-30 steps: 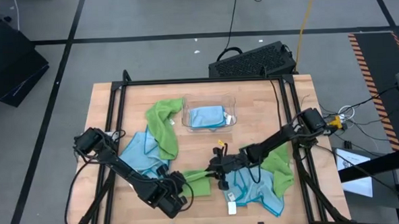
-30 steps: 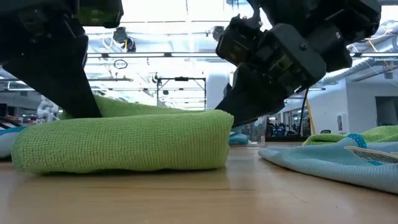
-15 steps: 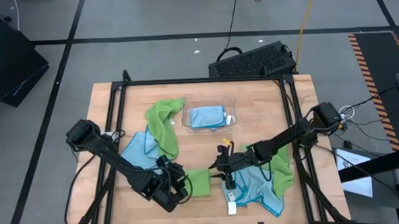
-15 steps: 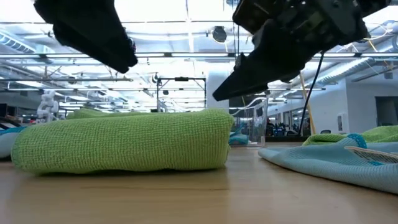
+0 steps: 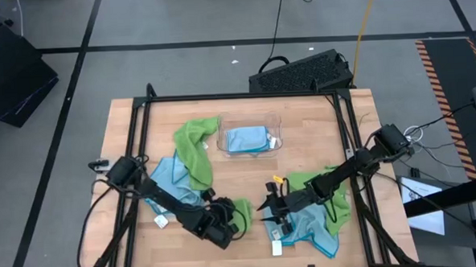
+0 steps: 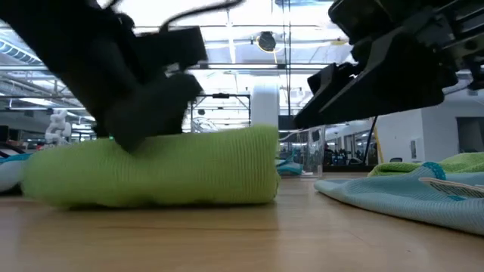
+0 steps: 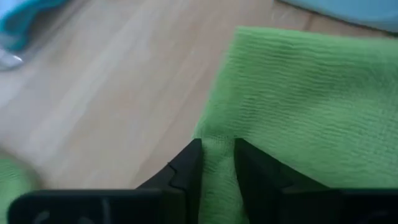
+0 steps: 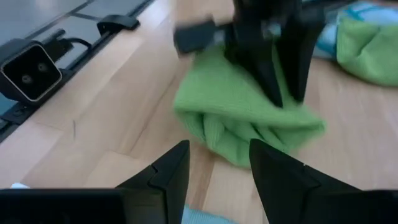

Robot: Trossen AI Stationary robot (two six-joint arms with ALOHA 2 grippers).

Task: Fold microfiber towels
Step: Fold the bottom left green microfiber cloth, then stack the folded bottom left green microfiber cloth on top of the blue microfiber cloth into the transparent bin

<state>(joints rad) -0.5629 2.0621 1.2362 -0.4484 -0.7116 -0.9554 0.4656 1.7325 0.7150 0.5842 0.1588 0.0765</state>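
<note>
Folded lime green towel [image 5: 240,215] lies at lower centre of the high view, on the wooden table [image 5: 303,159]. Left gripper [image 7: 216,155] has its two fingers clamped on an edge of this towel. Right gripper [image 5: 267,213] hovers just beside the towel on its right, fingers apart and holding nothing. Clear plastic tray [image 5: 271,124] at upper centre holds one folded light blue towel [image 5: 246,139].

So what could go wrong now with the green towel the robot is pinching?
The left gripper pinches only an edge of the folded green towel, so lifting or dragging it might pull the fold open. The right gripper is open and off the towel, so nothing pins the other side and it could slide across the table. The blue towel lies close by and might get snagged.
</note>
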